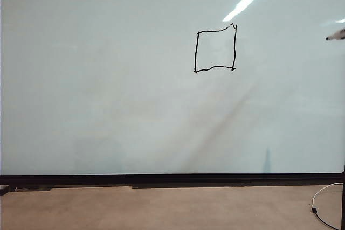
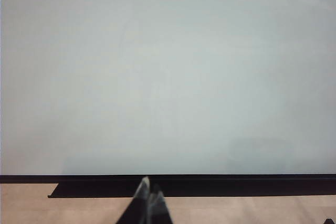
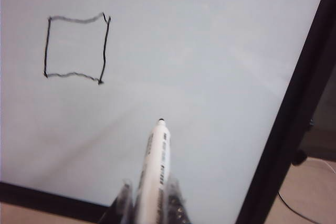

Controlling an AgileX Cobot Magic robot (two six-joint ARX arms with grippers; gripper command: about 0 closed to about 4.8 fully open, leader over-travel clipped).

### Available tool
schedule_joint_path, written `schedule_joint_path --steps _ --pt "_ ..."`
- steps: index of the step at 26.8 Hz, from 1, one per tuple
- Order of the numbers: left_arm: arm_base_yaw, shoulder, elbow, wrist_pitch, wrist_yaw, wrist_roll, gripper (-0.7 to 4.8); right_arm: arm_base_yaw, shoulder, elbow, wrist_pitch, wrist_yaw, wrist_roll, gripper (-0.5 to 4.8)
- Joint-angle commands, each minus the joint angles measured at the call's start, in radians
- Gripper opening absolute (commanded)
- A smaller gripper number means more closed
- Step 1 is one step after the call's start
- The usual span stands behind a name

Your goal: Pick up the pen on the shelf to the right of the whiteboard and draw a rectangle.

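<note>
- Whiteboard (image 1: 108, 106) fills nearly the whole exterior view, glossy pale grey, thin black frame edge along its bottom, a bright streak of light reflected at upper right.
- Floor (image 1: 161, 208) below the board, tan; a white and black cable (image 1: 323, 197) lies at the far right.
- Rectangle (image 1: 215, 48) drawn on the board, upper right of centre: wobbly black outline, nearly square, all four sides closed. Also seen from my right wrist (image 3: 76, 48).
- My right hand (image 3: 149, 203) is clamped on the pen (image 3: 153, 171), fingers either side of the white barrel, black tip pointing at the board, well apart from the rectangle and nearer the board's black side frame. I can't tell if the tip touches the board.
- In the exterior view only a blurred dark pen tip (image 1: 335, 36) shows at the right edge, level with the rectangle's top half.
- My left hand (image 2: 148, 195) sits low in front of the board's bottom frame, fingertips together, holding nothing.
</note>
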Motion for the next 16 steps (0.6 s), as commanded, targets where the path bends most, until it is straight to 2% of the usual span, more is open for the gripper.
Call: schedule_joint_path --steps 1,8,16 --pt "0.0 0.0 0.003 0.006 0.001 0.005 -0.05 -0.022 0.0 0.004 0.002 -0.011 0.005 -0.06" --pt "0.0 0.0 0.003 0.006 0.001 0.005 -0.05 -0.123 0.0 0.004 0.01 -0.091 0.018 -0.06" --pt "0.0 0.0 0.003 0.006 0.001 0.005 -0.05 -0.293 0.0 0.004 0.01 -0.189 0.034 -0.06"
